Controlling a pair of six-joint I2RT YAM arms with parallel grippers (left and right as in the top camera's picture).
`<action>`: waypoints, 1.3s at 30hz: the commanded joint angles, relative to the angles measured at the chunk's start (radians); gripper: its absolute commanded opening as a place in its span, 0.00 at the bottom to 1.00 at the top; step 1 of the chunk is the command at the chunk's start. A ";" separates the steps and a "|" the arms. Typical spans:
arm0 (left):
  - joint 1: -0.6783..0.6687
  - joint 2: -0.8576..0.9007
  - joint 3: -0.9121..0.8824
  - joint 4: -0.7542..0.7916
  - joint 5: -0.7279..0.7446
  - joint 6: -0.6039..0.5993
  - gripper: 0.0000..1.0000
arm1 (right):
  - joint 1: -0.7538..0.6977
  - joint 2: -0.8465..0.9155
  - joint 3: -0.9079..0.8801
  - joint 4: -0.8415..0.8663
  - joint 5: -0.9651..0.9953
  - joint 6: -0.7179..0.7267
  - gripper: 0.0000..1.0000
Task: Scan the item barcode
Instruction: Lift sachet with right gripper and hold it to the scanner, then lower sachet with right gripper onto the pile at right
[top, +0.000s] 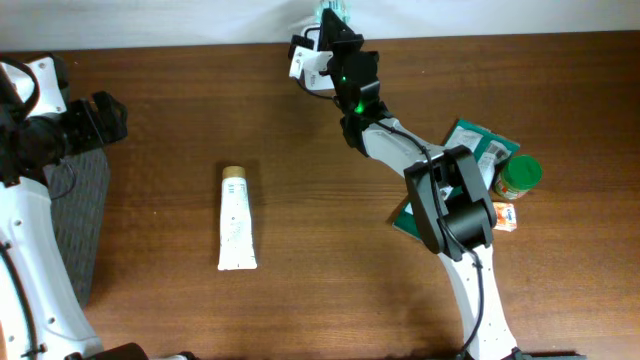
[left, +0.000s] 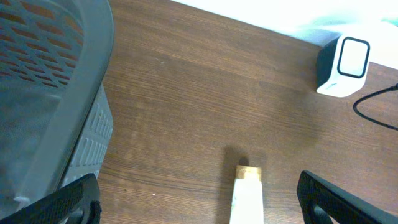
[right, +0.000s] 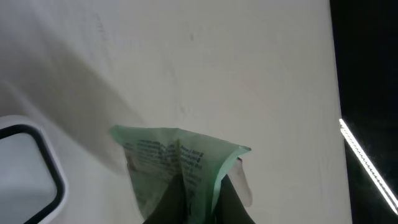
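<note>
Green thin plastic packet (right: 177, 162) is pinched in my right gripper (right: 198, 193), jaws closed tight on its bottom edge. From the right wrist cam it fans out upward from the pinch. It's pale minty green, crinkled, with rows of tiny dark print I can't read, and a clearish flap hangs off its right side. Can't tell from here which face has the barcode. Behind it is just white wall.

On the overhead view the packet sits at the far edge of the brown wooden table (top: 300, 300), roughly centre, held up off the surface. The small white scanner box with the black-rimmed window (top: 305, 60) is just left of it and a bit nearer.

My left gripper (top: 105, 115) is way over on the left with its jaws spread wide, holding nothing, next to the grey mesh basket (left: 43, 93). A white squeeze tube with a tan cap (top: 237, 232) lies flat on the table, cap pointing far. Over on the right there's a pile: a dark green packet (top: 480, 145), a green-lidded jar (top: 518, 175) and a small orange box (top: 505, 215).
</note>
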 joint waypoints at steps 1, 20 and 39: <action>0.002 -0.012 0.011 0.002 0.011 0.015 0.99 | 0.011 -0.008 0.021 -0.244 0.009 -0.006 0.04; 0.002 -0.012 0.011 0.002 0.011 0.015 0.99 | -0.049 -0.750 0.013 -1.448 -0.031 1.389 0.04; 0.002 -0.012 0.011 0.002 0.011 0.015 0.99 | -0.380 -0.583 -0.401 -1.596 -0.275 1.509 0.66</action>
